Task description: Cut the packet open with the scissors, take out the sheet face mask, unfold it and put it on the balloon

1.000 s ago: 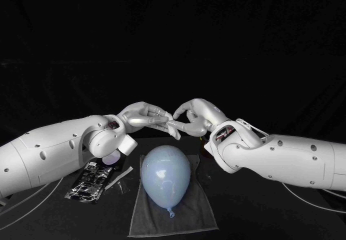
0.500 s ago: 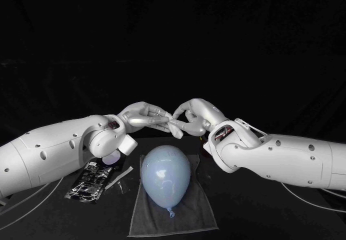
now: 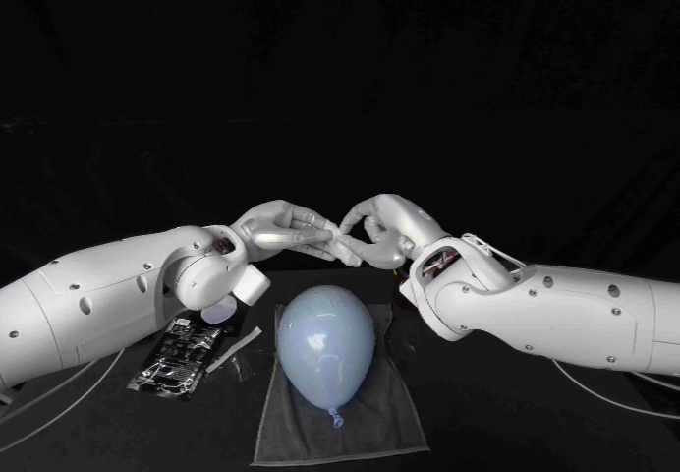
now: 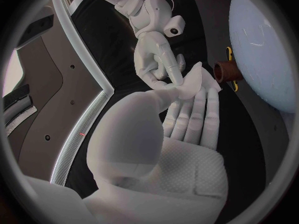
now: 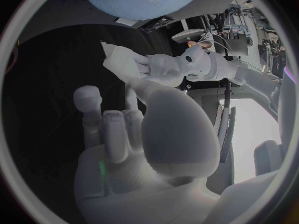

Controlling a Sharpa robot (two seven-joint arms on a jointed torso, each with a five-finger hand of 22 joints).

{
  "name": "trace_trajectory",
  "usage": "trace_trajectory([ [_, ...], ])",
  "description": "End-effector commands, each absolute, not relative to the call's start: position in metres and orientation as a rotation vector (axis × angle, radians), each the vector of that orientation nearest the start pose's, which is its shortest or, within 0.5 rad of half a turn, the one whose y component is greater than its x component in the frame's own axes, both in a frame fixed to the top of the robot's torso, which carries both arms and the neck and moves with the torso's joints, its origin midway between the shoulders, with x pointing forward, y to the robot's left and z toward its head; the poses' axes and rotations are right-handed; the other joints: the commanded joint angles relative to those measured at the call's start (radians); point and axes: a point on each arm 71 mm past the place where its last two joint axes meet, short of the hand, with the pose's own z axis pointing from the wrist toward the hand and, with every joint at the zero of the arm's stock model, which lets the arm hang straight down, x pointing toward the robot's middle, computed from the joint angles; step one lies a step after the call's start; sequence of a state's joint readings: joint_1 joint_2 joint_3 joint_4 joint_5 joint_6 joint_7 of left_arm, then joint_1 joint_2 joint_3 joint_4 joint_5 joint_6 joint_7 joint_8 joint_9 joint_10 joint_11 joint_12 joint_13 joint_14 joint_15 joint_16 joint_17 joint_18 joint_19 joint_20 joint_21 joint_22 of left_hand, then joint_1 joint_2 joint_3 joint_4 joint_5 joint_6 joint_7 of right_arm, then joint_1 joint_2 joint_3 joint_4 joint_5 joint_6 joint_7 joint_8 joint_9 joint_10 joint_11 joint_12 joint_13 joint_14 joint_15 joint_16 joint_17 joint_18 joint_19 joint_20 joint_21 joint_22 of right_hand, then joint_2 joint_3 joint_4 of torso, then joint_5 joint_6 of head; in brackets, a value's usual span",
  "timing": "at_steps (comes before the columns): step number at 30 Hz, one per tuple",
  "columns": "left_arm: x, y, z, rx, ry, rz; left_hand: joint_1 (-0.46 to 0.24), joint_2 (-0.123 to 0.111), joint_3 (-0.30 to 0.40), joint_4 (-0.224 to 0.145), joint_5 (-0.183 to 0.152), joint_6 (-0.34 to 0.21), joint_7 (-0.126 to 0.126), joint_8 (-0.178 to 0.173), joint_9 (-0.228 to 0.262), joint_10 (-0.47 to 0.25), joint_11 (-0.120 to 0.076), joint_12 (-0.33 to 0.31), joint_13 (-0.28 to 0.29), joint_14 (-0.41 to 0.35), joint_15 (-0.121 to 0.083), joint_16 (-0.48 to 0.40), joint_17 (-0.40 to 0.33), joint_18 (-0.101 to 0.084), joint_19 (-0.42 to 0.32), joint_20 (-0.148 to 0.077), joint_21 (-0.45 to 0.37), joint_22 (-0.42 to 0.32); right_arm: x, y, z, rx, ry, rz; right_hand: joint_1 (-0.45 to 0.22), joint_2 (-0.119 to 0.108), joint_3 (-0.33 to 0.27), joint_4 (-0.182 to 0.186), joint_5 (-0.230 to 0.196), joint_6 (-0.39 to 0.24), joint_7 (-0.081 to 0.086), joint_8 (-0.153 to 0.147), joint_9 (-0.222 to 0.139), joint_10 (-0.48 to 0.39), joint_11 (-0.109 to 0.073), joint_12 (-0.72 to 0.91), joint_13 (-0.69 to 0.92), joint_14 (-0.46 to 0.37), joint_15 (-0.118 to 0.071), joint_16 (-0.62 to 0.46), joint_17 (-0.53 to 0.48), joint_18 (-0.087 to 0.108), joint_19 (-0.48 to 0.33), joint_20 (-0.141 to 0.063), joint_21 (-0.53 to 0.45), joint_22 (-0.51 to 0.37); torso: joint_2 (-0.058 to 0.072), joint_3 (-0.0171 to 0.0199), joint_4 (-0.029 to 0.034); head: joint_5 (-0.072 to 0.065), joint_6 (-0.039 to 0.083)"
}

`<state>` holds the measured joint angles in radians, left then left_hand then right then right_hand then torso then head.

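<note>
- The packet lies flat on the table, shiny and crumpled, below the left arm and just left of the towel.
- The left hand is raised above the far end of the balloon. Its fingers lie straight and side by side, and its thumb presses the mask down onto their tips.
- The mask is a small white piece, folded up and not opened out. It has a thin pale edge and one pointed corner sticking out past the fingers. It hangs in the air between the two hands, clear of the balloon and the table.
- The balloon is pale blue and egg-shaped. It lies on the grey towel with its knot toward the robot and nothing on it.
- The right hand meets the left over the mask. It pinches the mask's edge between thumb and a fingertip, with the other fingers loosely apart.
- A brown stub with yellow on it sits beside the balloon; what it is cannot be told.
</note>
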<state>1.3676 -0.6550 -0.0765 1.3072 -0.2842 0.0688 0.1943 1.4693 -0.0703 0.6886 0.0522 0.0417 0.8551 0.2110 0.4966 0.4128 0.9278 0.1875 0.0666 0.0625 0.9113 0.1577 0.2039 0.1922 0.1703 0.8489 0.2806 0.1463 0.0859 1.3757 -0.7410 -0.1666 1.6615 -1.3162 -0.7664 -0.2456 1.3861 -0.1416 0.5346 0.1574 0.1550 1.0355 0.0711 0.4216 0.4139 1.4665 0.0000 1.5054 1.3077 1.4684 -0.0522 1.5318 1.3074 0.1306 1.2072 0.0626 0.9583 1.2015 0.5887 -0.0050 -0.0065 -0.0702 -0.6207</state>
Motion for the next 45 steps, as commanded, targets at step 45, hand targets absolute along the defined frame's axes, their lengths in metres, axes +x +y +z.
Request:
trace_trajectory([
  [45,0.535,0.153,-0.129,-0.565,1.818,-1.581,0.003,-0.007,0.003,-0.009,0.006,0.008,-0.002,0.005,0.104,0.008,0.000,0.004,0.000,0.004,0.000,-0.007,-0.001,0.008,0.007,0.000,0.007,0.002,0.472,-0.152,-0.119,0.343,1.357,0.936,-0.045,0.020,0.125,-0.088,-0.103,-0.014,0.000,0.054,0.029,0.086,-0.004,0.028,0.221,0.080,-0.006,0.017,0.207,-0.001,0.017,-0.008,0.020,0.035,0.000,0.0000,-0.0002,-0.001,-0.004],
])
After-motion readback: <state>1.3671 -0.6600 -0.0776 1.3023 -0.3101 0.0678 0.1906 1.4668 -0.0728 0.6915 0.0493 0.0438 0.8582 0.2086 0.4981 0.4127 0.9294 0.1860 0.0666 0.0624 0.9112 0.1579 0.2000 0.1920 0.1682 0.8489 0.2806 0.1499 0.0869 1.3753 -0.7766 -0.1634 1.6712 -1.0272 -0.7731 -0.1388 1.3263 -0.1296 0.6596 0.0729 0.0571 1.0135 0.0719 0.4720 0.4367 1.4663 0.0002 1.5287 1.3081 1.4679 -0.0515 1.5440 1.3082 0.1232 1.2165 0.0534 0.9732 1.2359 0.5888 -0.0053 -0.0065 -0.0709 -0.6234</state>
